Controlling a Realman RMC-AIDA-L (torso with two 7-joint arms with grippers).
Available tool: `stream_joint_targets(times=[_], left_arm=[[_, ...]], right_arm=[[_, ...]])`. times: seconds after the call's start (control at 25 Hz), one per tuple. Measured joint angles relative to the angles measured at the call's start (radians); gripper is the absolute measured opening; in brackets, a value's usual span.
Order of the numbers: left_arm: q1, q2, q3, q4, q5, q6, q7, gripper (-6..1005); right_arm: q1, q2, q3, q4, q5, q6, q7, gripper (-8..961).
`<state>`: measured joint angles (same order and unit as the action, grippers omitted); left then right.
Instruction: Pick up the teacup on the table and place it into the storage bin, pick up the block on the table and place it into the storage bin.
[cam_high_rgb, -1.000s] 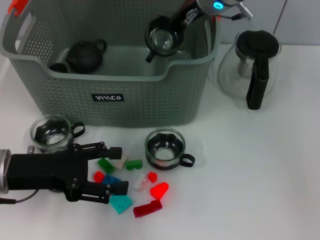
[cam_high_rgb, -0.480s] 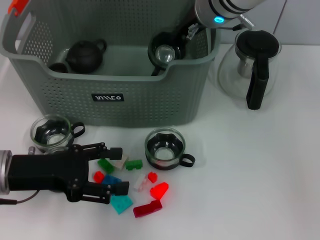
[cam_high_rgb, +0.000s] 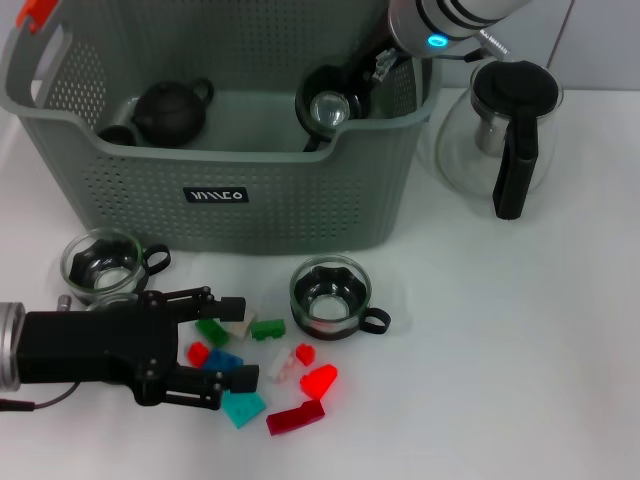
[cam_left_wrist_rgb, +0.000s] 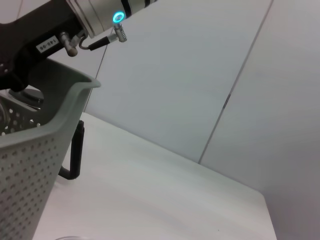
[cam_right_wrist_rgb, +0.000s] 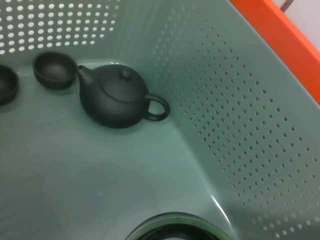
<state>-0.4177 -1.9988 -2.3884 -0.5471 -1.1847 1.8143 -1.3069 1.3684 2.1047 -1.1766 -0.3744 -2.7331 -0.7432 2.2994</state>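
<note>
Head view shows our right gripper (cam_high_rgb: 345, 95) inside the storage bin (cam_high_rgb: 215, 170) at its right end, clamped on a glass teacup (cam_high_rgb: 327, 108) that it holds tilted just above the bin floor. To do this step well, we judge that we should bring the cup down until it rests on the floor, level it, and only then let the fingers part, keeping clear of the bin's right wall and its scooped front rim.

Our left gripper (cam_high_rgb: 232, 340) hovers over the near left of the table, fingers spread apart above a scatter of small blocks: a green block (cam_high_rgb: 211, 330) and a blue block (cam_high_rgb: 222, 360) appear between them, a teal one (cam_high_rgb: 242, 407) just outside. To close on one block alone, we judge the fingers need centring first. Two more glass teacups stand on the table, one (cam_high_rgb: 330, 297) near the bin's front, one (cam_high_rgb: 101, 266) to the left.

Right wrist view adds what the head view half hides: the black teapot (cam_right_wrist_rgb: 117, 102) and two small dark cups (cam_right_wrist_rgb: 55, 76) on the bin floor, well apart from the cup's rim (cam_right_wrist_rgb: 177, 231). Left wrist view shows the bin corner (cam_left_wrist_rgb: 47, 145) and the far wall, not the blocks.
</note>
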Motion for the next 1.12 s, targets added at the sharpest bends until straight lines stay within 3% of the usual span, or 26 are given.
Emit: stream_joint_targets(times=[1.12], left_arm=[[-0.02, -0.007, -0.001, 0.003, 0.008, -0.004, -0.001, 925]], right_arm=[[-0.021, -0.002, -0.021, 0.042, 0.07, 0.067, -0.053, 57]])
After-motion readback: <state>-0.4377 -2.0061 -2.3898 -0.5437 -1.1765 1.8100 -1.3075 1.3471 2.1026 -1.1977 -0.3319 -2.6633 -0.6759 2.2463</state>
